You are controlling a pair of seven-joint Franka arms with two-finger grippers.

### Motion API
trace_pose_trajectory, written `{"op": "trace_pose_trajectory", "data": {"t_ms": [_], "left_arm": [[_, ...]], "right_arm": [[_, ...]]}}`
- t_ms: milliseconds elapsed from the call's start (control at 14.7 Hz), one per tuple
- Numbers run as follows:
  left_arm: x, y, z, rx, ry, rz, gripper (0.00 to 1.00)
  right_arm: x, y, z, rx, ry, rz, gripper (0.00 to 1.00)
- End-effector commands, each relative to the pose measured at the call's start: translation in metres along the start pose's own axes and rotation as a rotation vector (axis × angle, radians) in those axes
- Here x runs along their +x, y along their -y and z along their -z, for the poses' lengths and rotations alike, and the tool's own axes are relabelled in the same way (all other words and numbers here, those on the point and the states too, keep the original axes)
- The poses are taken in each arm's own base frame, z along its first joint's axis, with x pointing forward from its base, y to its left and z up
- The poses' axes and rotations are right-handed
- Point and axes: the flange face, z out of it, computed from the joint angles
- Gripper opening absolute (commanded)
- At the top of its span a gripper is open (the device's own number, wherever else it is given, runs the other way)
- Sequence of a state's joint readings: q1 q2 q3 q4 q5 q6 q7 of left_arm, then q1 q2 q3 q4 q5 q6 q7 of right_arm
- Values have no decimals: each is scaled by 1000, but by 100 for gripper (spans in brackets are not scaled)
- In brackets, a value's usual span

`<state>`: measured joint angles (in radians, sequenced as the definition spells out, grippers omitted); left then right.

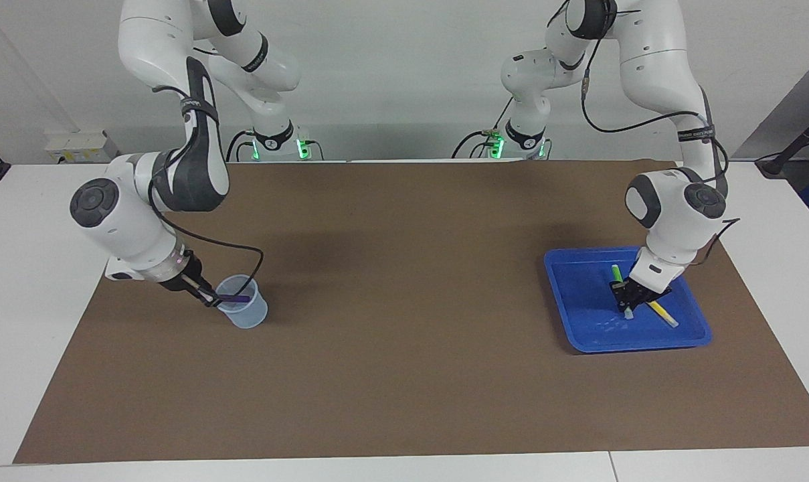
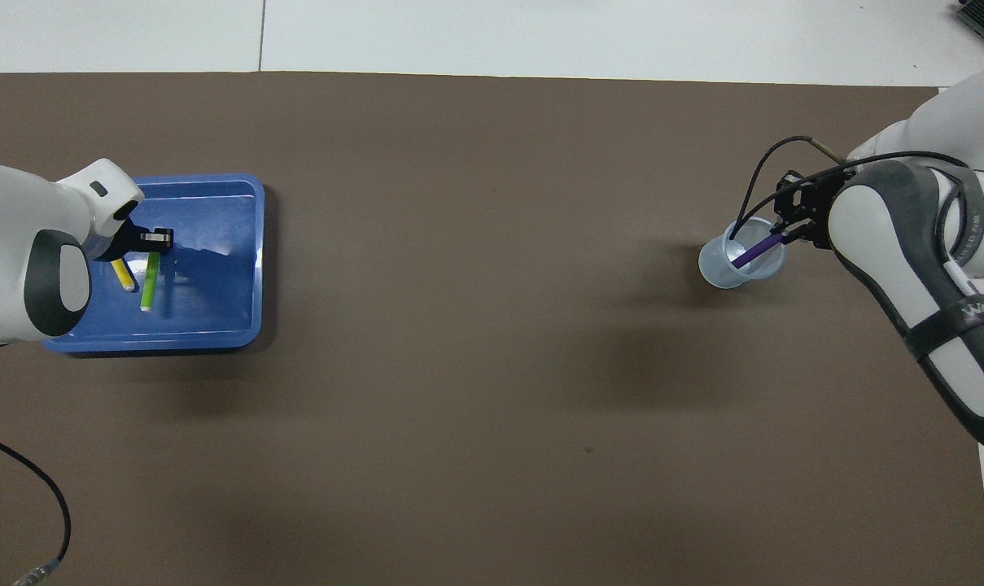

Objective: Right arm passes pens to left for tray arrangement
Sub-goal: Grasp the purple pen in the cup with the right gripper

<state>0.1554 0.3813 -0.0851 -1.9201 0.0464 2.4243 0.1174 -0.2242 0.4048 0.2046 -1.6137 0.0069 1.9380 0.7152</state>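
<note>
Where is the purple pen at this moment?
The purple pen stands slanted in the clear cup at the right arm's end of the table, its upper end gripped by the right gripper.

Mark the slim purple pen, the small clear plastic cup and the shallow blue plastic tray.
slim purple pen [image 2: 754,251]: overhead view, middle of its barrel.
small clear plastic cup [image 1: 249,317]: facing view, lower side wall.
shallow blue plastic tray [image 2: 223,277]: overhead view, bare floor beside the pens.

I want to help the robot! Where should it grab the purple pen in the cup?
By its upper end. The purple pen leans slantwise in the clear cup, tip down inside, top poking over the rim on the right arm's side. Coming from above that rim looks best; the right gripper is shut there.
</note>
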Motion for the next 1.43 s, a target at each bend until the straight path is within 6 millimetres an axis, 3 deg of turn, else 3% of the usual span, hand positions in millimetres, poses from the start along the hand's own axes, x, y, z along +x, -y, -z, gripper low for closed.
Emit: {"op": "trace_pose_trajectory", "data": {"t_ms": [0,136,272,340,408,476,612,748,1088,1359], "left_arm": [[-5,0,-3,11,-13,-18,0],[-6,-1,-5,11,-14,-14,0],[-8,0,-7,11,-11,-12,15],[-8,0,-7,11,-11,-12,30],[-8,0,-7,11,-11,-12,54],[-8,1,-7,11,-11,-12,65],[-8,1,-6,10,-5,-12,74],[-6,-1,-3,11,-5,-13,92],[-3,0,11,10,29,-9,98],[16,-8,46,9,84,41,98]], "right_arm": [[0,6,2,-10,-13,-11,0],[-1,7,6,-9,-18,-9,0],[-2,6,13,-7,-28,-7,0],[-4,6,20,-4,-37,0,0],[-5,5,28,-2,-47,6,0],[-7,4,36,-8,-68,17,0],[-9,5,54,-30,-94,33,0],[-12,6,83,-20,-111,47,0],[-39,-7,162,15,-177,131,0],[-54,-17,196,32,-211,144,0]]}}
